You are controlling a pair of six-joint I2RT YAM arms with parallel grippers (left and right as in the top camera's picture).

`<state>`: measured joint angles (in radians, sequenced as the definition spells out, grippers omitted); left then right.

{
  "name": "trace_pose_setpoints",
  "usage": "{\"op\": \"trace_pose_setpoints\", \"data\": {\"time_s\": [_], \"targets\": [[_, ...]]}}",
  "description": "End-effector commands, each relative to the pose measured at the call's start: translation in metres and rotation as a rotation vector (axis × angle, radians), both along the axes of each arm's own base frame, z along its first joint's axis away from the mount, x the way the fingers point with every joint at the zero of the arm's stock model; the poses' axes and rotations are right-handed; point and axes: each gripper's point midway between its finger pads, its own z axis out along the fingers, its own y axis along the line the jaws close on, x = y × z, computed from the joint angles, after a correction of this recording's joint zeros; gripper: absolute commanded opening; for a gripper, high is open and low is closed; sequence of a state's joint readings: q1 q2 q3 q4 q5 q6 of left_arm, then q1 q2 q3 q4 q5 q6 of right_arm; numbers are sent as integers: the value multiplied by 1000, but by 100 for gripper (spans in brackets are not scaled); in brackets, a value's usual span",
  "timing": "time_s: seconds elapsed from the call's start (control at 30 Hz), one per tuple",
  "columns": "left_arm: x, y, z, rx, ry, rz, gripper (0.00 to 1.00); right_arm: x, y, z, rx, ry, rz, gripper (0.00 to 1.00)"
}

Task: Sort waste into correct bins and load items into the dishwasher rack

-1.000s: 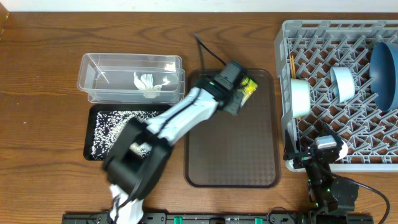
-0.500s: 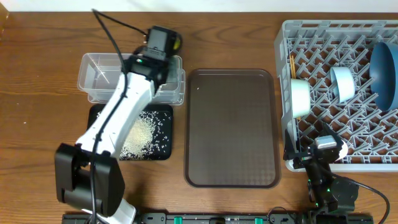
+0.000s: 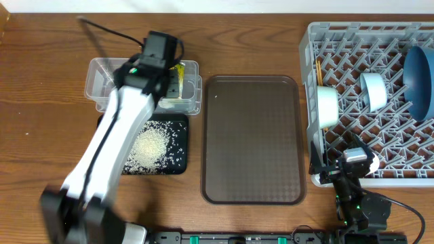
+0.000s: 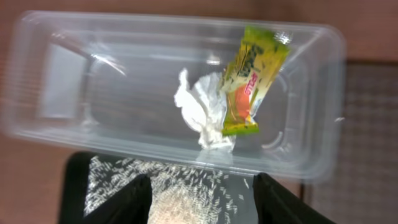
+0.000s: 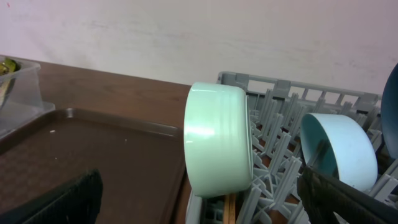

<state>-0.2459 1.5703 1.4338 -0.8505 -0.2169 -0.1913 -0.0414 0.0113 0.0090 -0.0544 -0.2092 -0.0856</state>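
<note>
My left gripper (image 4: 202, 205) hangs open above the clear tub (image 4: 62, 93), nothing between its fingers (image 4: 124, 202). The yellow-green snack wrapper (image 4: 252, 81) lies inside the tub, partly over the crumpled white tissue (image 4: 202, 115). Rice grains (image 3: 152, 144) are heaped in the black tray (image 3: 178, 166) just in front of the tub. The grey rack (image 3: 352, 41) at the right holds the white green-rimmed bowl (image 3: 327, 105), the pale-blue bowl (image 3: 373, 91), the large blue bowl (image 3: 420, 71) and the chopsticks (image 3: 319, 71). My right gripper (image 5: 205, 208) rests open at the rack's near left corner, facing the green-rimmed bowl (image 5: 217, 140).
The dark brown serving tray (image 3: 251, 139) lies bare between the bins and the rack. My left arm (image 3: 115, 129) stretches over the black tray up to the tub. Brown tabletop runs to the left of the bins.
The left arm swung from the brown tray to above the clear tub carrying the wrapper. Its jaws opened and the wrapper now lies in the tub. The right arm stayed still.
</note>
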Motion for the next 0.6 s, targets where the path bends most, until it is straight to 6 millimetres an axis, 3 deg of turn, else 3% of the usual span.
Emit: {"op": "trace_pose_setpoints", "data": {"time_s": [0.0, 0.17, 0.37, 0.57], "targets": [[-24, 8, 62, -50, -142, 46, 58, 0, -2, -1, -5, -2, -6, 99], [-70, 20, 97, -71, -194, 54, 78, 0, -2, -1, -5, -2, -6, 99], [-113, 29, 110, -77, -183, 48, 85, 0, -2, -1, -5, -2, -6, 99], [-130, 33, 112, -75, -175, 48, 90, 0, -2, -1, -5, -2, -6, 99]]}}
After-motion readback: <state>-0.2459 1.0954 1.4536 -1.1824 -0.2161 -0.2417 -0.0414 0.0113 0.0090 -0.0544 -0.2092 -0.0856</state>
